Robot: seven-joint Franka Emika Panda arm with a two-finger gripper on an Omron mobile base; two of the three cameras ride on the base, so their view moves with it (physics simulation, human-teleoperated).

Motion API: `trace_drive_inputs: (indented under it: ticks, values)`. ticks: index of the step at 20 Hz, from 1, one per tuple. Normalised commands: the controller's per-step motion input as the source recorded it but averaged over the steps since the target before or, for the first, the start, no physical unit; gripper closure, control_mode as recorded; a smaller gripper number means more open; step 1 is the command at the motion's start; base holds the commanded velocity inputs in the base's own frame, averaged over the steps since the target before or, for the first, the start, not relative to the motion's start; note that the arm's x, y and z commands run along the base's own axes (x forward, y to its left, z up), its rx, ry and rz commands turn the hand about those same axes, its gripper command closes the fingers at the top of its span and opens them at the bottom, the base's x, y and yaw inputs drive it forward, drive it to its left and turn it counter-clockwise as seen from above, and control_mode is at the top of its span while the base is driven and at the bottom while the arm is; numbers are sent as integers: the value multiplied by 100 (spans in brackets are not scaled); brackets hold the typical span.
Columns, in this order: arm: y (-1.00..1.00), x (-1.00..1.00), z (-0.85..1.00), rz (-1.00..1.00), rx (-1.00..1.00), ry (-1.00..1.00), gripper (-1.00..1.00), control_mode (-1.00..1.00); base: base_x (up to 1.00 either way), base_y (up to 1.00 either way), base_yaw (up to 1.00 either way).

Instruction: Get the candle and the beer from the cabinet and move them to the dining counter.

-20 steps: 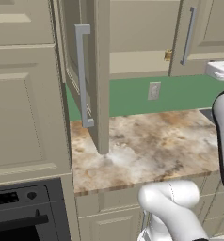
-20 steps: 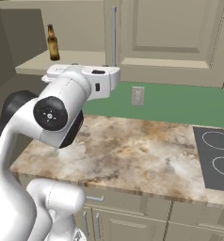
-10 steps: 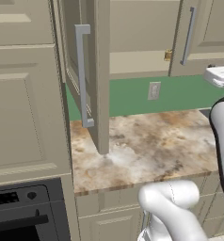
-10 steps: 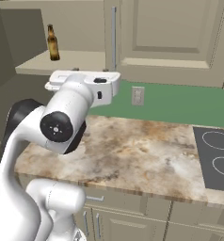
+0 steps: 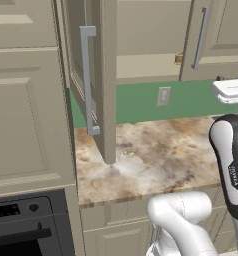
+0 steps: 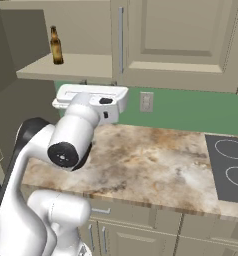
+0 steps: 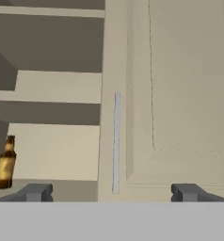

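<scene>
Here, gripper [image 7: 112, 192] spread to full width, holding nothing, fingertips [image 7: 36, 192] at 6 o'clock in the hand view, aimed at the cabinet [image 7: 180, 84]. Beer [image 7: 5, 163] upright on the lower shelf at 9 o'clock in that view, well apart from the fingers; in the right base view at 11 o'clock [image 6: 56, 46], on the open shelf. Candle [image 5: 178, 59] small and golden, at 1 o'clock in the left base view, beside the right door's edge. Open door [image 5: 98, 75] edge-on over the stone worktop [image 5: 156, 155].

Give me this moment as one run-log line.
phase: approach cabinet | jaws: open, empty | beer: upright on open shelf | candle: on shelf by door edge | dining counter: nothing delivered
</scene>
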Motion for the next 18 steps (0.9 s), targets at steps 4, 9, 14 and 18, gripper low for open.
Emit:
trace_drive_inputs:
  ticks: [4, 9, 14, 18]
  values:
    - [0, 24, 4, -4, 0, 1, -100, -100, 0, 0, 0]
    - [0, 36, 6, -1, 0, 3, -100, -100, 0, 0, 0]
    - [-4, 47, 0, 0, 0, 1, -100, -100, 0, 0, 0]
    - [-9, 45, 0, 0, 0, 0, -100, -100, 0, 0, 0]
